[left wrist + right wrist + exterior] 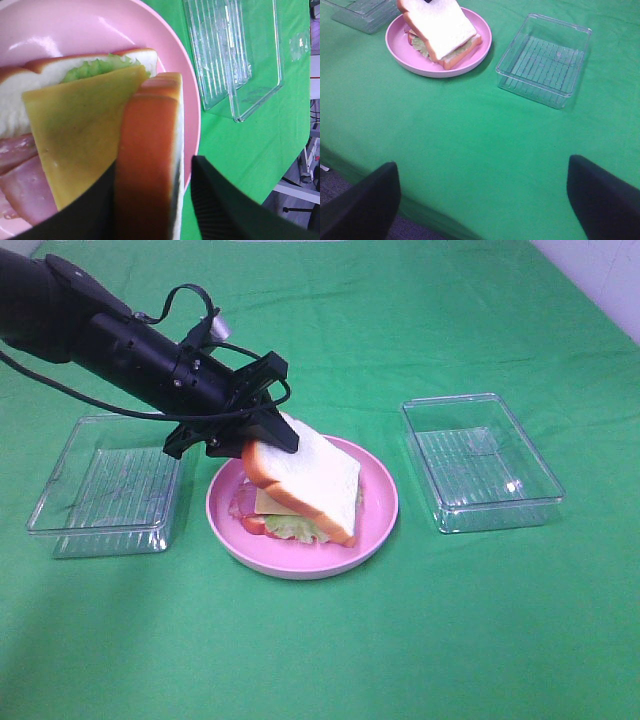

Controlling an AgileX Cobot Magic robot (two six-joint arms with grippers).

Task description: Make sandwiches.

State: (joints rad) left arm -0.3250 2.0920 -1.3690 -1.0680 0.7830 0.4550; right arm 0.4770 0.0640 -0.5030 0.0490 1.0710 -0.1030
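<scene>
My left gripper is shut on the top white bread slice with orange-brown crust. It holds the slice tilted, its lower edge resting on the stack on the round pink plate. In the left wrist view the held slice's crust sits between my fingers, over yellow cheese, green lettuce, pink bacon and the bottom bread. My right gripper is open and empty above the table's front edge, well away from the sandwich.
A clear plastic tray stands left of the plate, partly under my left arm. Another clear tray stands to the right; it also shows in the right wrist view. Green cloth covers the table.
</scene>
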